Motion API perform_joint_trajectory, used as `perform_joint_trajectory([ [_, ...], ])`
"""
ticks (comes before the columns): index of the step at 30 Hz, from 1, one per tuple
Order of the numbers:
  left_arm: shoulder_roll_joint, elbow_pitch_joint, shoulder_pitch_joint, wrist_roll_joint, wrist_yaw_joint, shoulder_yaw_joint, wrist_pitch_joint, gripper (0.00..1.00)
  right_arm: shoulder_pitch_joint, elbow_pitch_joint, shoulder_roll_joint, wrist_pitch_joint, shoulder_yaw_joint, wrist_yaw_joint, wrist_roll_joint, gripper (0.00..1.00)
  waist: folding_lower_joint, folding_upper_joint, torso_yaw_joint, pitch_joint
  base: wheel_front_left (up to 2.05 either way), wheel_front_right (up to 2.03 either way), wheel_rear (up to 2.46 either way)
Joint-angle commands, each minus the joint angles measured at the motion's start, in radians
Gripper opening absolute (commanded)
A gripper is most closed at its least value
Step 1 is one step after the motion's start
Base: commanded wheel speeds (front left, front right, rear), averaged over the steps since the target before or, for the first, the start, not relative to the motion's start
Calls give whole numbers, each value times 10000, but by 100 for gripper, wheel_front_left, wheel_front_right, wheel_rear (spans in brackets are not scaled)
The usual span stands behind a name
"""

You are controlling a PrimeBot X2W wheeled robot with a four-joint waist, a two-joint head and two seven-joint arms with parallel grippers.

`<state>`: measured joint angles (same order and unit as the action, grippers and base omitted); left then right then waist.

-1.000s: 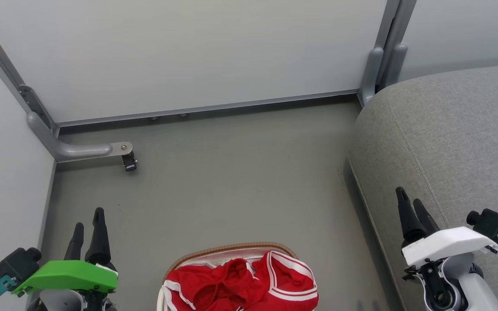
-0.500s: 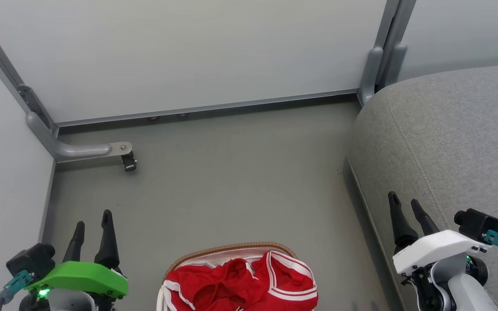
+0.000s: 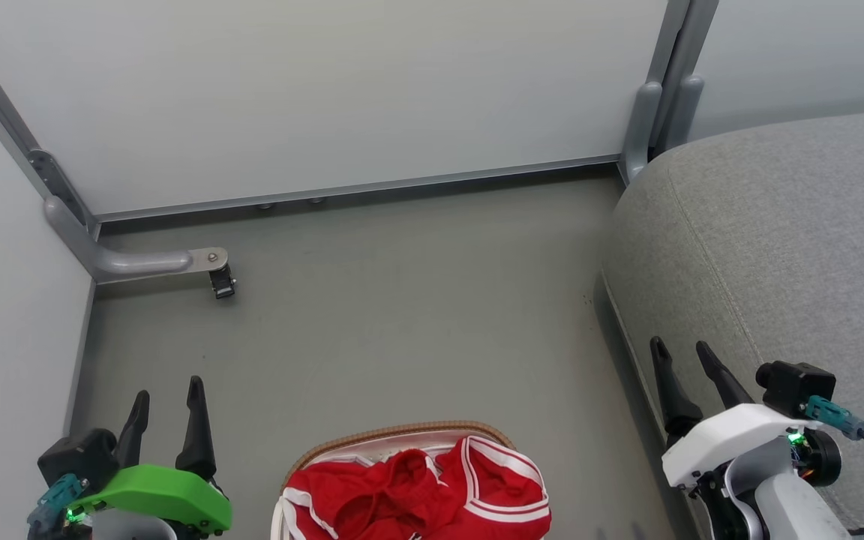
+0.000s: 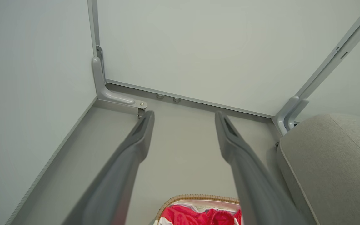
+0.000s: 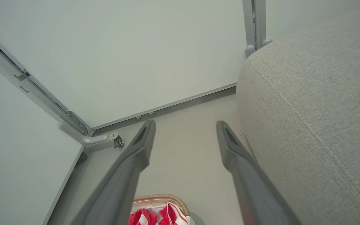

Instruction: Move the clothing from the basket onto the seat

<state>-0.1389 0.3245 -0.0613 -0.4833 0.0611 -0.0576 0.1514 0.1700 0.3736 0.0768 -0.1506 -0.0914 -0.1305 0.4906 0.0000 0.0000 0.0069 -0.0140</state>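
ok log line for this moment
clothing: in basket | seat: right of basket | left gripper: open, empty | right gripper: open, empty

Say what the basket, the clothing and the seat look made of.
Basket: brown woven rim, likely wicker or a rattan look-alike; white lining looks like cloth. Clothing: red, soft crumpled fabric, probably synthetic, white stripe trim. Seat: grey matte woven upholstery, stitched seam.

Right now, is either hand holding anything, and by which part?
Nothing: left hand and right hand are open; the red clothing lies in the basket.
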Motion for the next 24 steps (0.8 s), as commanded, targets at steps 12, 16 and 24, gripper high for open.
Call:
perform_joint_trajectory([
  [12, -38, 126, 102, 1271, 22, 73, 360, 100, 260, 335, 71, -379, -71, -3, -1301, 100, 0, 0, 35, -11, 0, 0, 0],
  [16, 62, 328, 181, 1558, 148, 112, 449, 100, 314, 372, 52, -471, -83, -3, -1640, 100, 0, 0, 15, -102, 0, 0, 0],
  [24, 292, 1171, -449, 2119, 601, -429, 616, 100, 810, 174, -34, -638, -135, -2, -2463, 100, 0, 0, -158, -1243, 0, 0, 0],
])
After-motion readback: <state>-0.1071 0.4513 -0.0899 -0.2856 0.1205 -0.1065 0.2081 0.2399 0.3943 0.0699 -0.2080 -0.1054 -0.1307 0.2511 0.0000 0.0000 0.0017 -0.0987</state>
